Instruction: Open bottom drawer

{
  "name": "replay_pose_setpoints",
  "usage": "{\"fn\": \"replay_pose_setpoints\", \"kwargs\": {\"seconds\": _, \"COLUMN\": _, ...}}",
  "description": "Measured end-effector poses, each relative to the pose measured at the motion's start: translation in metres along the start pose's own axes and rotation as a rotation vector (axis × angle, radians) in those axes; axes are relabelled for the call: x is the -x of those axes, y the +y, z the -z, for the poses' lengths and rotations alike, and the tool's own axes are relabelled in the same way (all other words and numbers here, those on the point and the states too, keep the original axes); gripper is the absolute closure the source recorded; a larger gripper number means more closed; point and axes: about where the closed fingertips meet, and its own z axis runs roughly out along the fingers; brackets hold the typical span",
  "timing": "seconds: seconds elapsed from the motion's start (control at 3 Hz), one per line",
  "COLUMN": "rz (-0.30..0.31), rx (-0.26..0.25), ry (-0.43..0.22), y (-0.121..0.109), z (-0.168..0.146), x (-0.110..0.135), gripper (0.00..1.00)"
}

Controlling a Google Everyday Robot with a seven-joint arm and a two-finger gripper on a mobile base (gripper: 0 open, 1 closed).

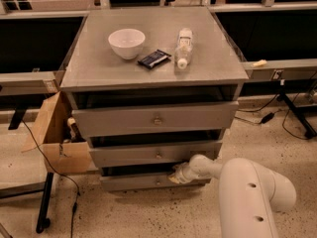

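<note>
The hand is at the bottom drawer; top edge, right side.

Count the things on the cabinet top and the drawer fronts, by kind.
Drawer fronts: 3 (top drawer, middle drawer, bottom drawer)
White bowl: 1
Plastic bottle: 1
Dark packet: 1
Total: 6
The tool is at the bottom drawer's right end, near its top edge.

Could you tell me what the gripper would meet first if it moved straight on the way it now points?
Most likely the bottom drawer: the gripper sits at the upper right edge of its front, pointing in towards it, though depth is unclear.
</note>
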Motion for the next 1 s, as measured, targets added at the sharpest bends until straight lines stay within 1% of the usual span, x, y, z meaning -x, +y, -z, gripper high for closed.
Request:
{"fn": "replay_pose_setpoints", "kwargs": {"seconds": 0.33, "rz": -0.002, "rx": -0.003, "ry": 0.013, "y": -0.0005, "z": 0.0028, "x": -0.0063, "gripper": 0.86}}
{"fn": "replay_pose_setpoints", "kwargs": {"seconds": 0.67, "rz": -0.002, "rx": -0.003, "ry": 0.013, "y": -0.0012, "z": 0.0054, "x": -0.0039, "gripper": 0.62}}
{"fn": "replay_pose_setpoints", "kwargs": {"seconds": 1.0, "rz": 0.003, "rx": 0.01, "ry": 0.027, "y": 0.0081, "z": 0.0058, "x": -0.0115, "gripper": 0.39}}
